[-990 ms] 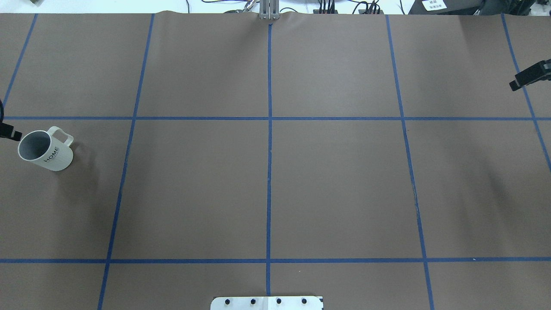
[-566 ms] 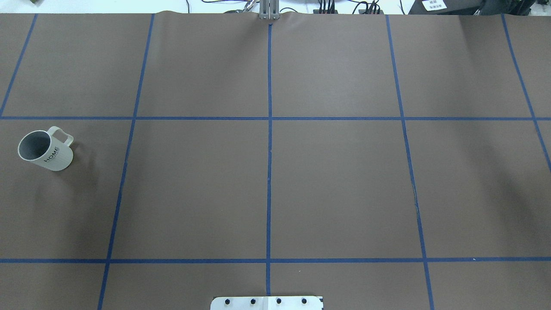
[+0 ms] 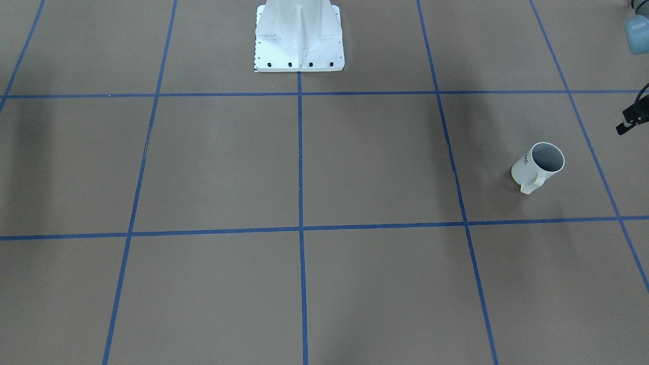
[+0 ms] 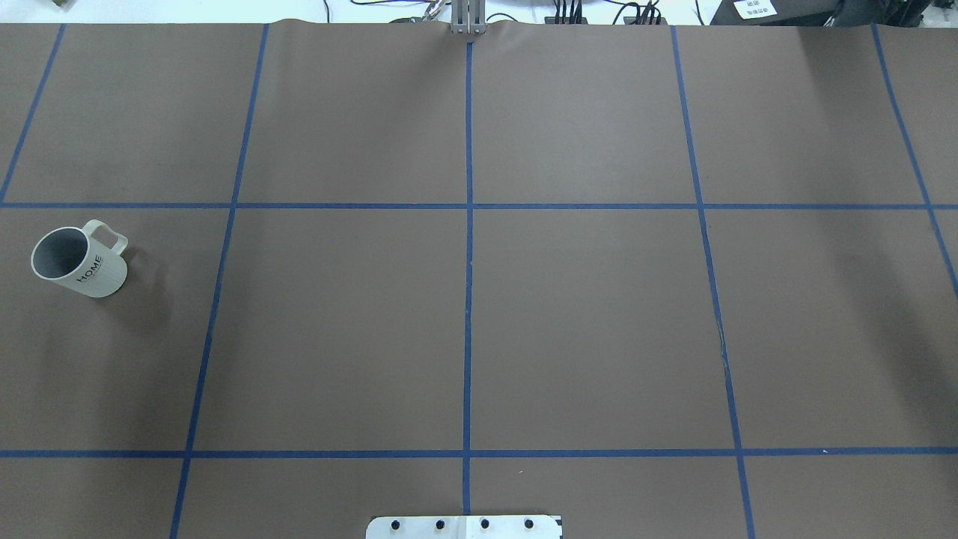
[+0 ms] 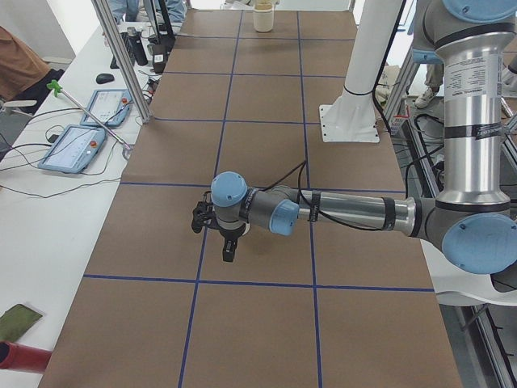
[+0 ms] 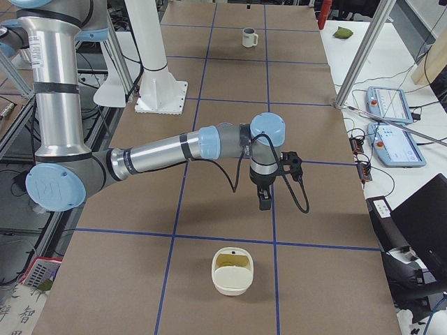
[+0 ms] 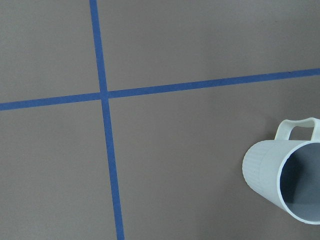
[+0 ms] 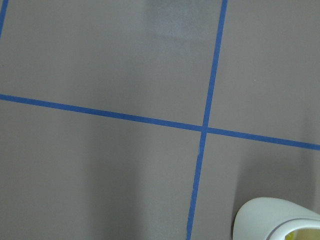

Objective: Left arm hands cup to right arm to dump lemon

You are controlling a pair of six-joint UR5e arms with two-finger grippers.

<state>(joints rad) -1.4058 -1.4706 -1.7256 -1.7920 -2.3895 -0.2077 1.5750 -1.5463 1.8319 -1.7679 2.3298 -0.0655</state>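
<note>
The cup (image 4: 78, 262) is a white mug marked HOME that stands upright at the table's left side, handle to the far side. It also shows in the front view (image 3: 537, 165) and the left wrist view (image 7: 287, 180); its grey inside looks empty. The left gripper (image 5: 229, 250) hovers above the table close to the cup, holding nothing; I cannot tell whether it is open. The right gripper (image 6: 265, 202) hangs over the table's right end, and I cannot tell its state. The lemon (image 6: 230, 261) shows as a yellow-green patch inside a white tub (image 6: 232, 279) below the right gripper.
The white tub's rim shows in the right wrist view (image 8: 270, 220). The robot's white pedestal (image 3: 299, 40) stands at the table's middle edge. Blue tape lines grid the brown table (image 4: 584, 322). Teach pendants (image 6: 387, 105) and frame posts stand along the operators' side.
One second ago both grippers' black tips showed at the left and right edges of the overhead view; both have since drawn back out of it. The cup has not moved.
</note>
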